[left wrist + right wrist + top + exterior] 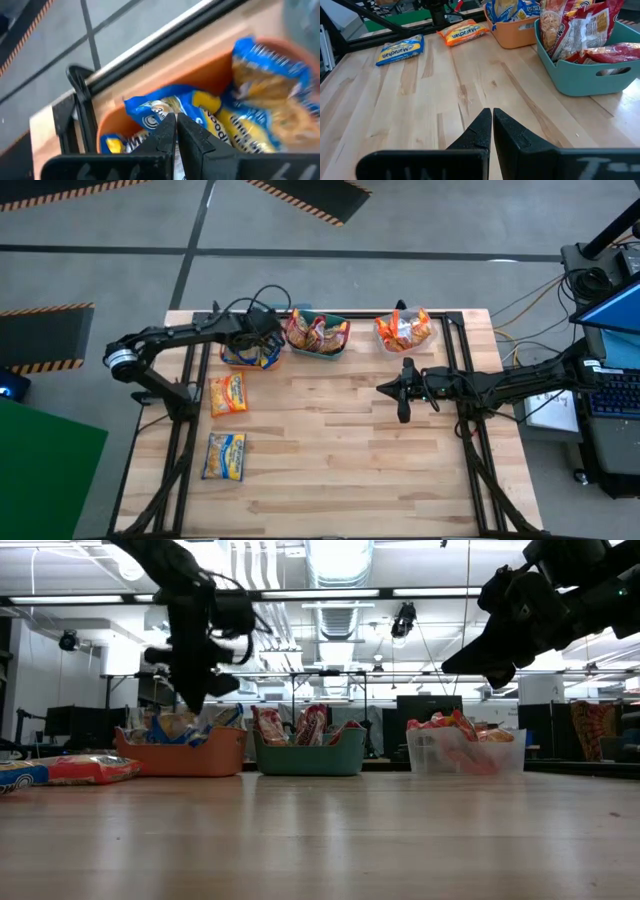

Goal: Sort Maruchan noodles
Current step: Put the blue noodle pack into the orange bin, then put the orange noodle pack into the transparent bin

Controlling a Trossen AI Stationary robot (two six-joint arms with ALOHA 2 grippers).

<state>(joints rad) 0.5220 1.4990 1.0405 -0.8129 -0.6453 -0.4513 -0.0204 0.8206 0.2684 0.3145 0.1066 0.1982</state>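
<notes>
Wooden surface (340, 450) carries two loose Maruchan noodles (227, 394). Left fingers (176, 131), closed and seemingly empty, hover over blue packets (260, 115) in the orange bin (180, 752). Right fingers (491, 129) hang closed, empty.

Two packets (227, 394) before three bins (318, 346)

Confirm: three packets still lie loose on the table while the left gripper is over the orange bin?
Not three. The high view shows two loose packets on the table. The left gripper is over the orange bin, as you say.
</notes>
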